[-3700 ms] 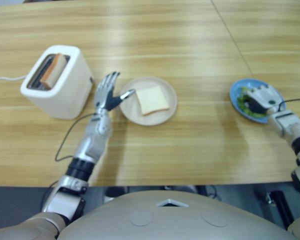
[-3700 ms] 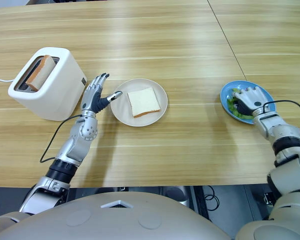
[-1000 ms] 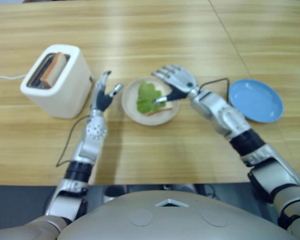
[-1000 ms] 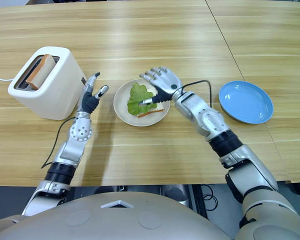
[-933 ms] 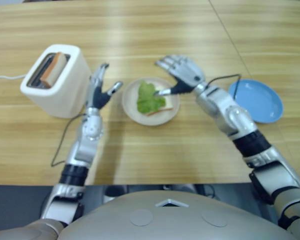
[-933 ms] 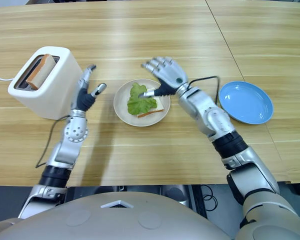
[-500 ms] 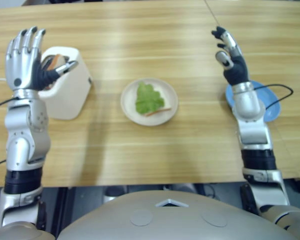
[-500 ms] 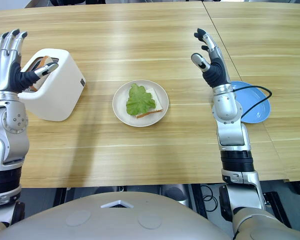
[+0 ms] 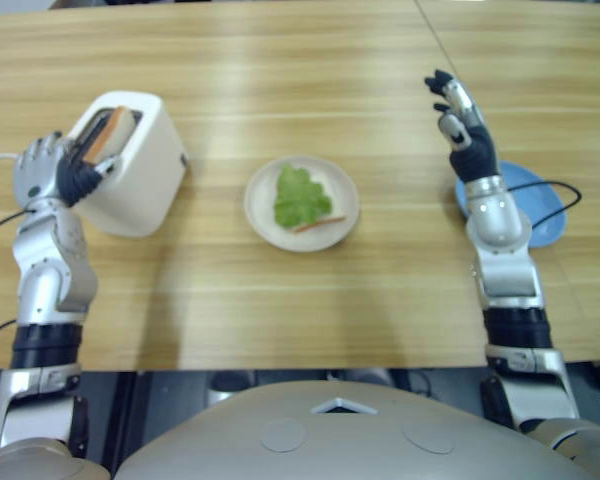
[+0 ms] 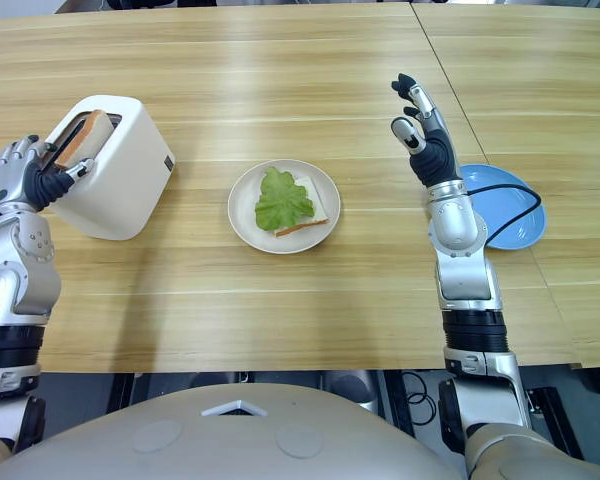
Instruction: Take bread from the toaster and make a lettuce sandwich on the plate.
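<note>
Sitting on the plate (image 10: 242,215) near the front is one bread slice (image 10: 315,205) with lettuce (image 10: 282,200) on top, so half the sandwich looks done. The second slice (image 10: 85,135) is left to add. It sticks out of the toaster (image 10: 115,190) on the left. The left robot hand (image 10: 25,175) is right up against the toaster by that slice, but I cannot tell if it holds it. Farther back, the right robot hand (image 10: 428,130) is up in the air near the blue plate (image 10: 515,215), spread wide, holding nothing.

Bare wooden tabletop (image 10: 195,215) is lying between white boxy toaster (image 10: 130,195) and round cream plate (image 10: 242,215); left hand (image 10: 22,182) is crowding the toaster.
</note>
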Controlling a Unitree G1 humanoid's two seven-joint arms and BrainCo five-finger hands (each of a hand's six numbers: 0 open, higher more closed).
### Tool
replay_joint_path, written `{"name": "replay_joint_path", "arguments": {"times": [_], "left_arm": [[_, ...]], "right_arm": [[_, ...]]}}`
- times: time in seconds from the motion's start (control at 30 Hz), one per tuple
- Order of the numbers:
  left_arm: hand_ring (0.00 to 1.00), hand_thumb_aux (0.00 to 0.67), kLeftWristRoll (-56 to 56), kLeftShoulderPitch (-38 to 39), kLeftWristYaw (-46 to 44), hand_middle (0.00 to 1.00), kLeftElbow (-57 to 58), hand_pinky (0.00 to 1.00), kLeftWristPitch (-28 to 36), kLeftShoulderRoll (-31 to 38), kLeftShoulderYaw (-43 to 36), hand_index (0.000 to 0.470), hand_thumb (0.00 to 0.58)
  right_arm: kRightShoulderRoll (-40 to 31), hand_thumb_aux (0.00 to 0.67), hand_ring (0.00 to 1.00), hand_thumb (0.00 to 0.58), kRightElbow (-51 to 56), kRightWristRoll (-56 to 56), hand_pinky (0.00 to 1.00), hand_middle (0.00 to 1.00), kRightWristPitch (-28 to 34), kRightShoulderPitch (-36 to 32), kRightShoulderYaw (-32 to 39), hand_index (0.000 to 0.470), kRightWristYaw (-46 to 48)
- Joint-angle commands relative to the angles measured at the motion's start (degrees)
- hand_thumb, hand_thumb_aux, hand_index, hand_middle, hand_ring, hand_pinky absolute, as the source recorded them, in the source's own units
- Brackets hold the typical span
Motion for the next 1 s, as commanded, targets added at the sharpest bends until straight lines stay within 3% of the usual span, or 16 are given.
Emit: {"name": "replay_joint_path", "arguments": {"times": [0.03,0.07,0.1,0.37,0.53,0.63,0.73,0.9,1.0], "left_arm": [[0.88,0.67,-1.43,0.31,1.11,0.88,0.26,0.88,-0.02,0.01,-0.25,0.46,0.58],[0.88,0.67,-1.47,0.27,1.94,0.88,-0.29,0.88,-0.32,0.08,-0.14,0.46,0.58],[1.0,0.67,-1.7,0.23,2.64,1.0,-0.91,1.0,-0.84,0.09,-0.06,0.46,0.58],[1.0,0.67,-4.5,0.54,13.96,1.0,-14.26,1.0,-8.69,-1.91,4.0,0.46,0.58],[1.0,0.67,-13.87,-0.53,17.39,1.0,-25.73,1.0,-16.12,-6.74,8.64,0.46,0.58],[1.0,0.67,-25.23,-2.91,13.15,1.0,-27.17,1.0,-17.97,-11.42,7.09,0.46,0.58],[1.0,0.67,-34.45,-4.74,5.27,1.0,-22.13,1.0,-18.22,-16.4,0.25,0.46,0.58],[1.0,0.67,-47.75,-5.68,-9.56,1.0,-9.32,1.0,-16.08,-23.2,-9.45,0.46,0.58],[1.0,0.67,-49.26,-7.55,-14.55,1.0,3.95,1.0,-18.62,-26.16,-13.76,0.46,0.58]], "right_arm": [[-0.55,0.0,0.1,0.0,0.21,-0.79,0.1,0.1,0.16,0.55,-1.04,0.0,-0.25],[-0.71,0.0,0.1,0.0,0.25,-1.34,0.1,0.1,0.14,0.62,-0.95,0.0,-0.46],[-0.77,0.0,0.1,0.0,0.3,-1.56,0.1,0.1,0.1,0.7,-0.92,0.0,-0.55],[-0.89,0.0,0.09,0.0,0.77,-2.64,0.09,0.09,0.22,0.95,-0.83,0.0,-0.92],[-0.73,0.0,0.09,0.0,1.06,-2.67,0.09,0.09,0.09,1.09,-0.95,0.0,-1.03],[-0.44,0.0,0.09,0.0,1.35,-2.7,0.09,0.09,-0.05,1.25,-0.73,0.0,-1.2],[-0.09,0.0,0.09,0.0,1.81,-2.66,0.09,0.09,-0.26,1.28,-0.48,0.0,-1.34],[0.37,0.0,0.08,0.0,2.36,-2.6,0.08,0.08,-0.36,0.83,-0.12,0.0,-1.36],[0.52,0.0,0.09,0.0,2.9,-2.67,0.09,0.09,-0.66,0.79,-0.06,0.0,-1.51]]}}
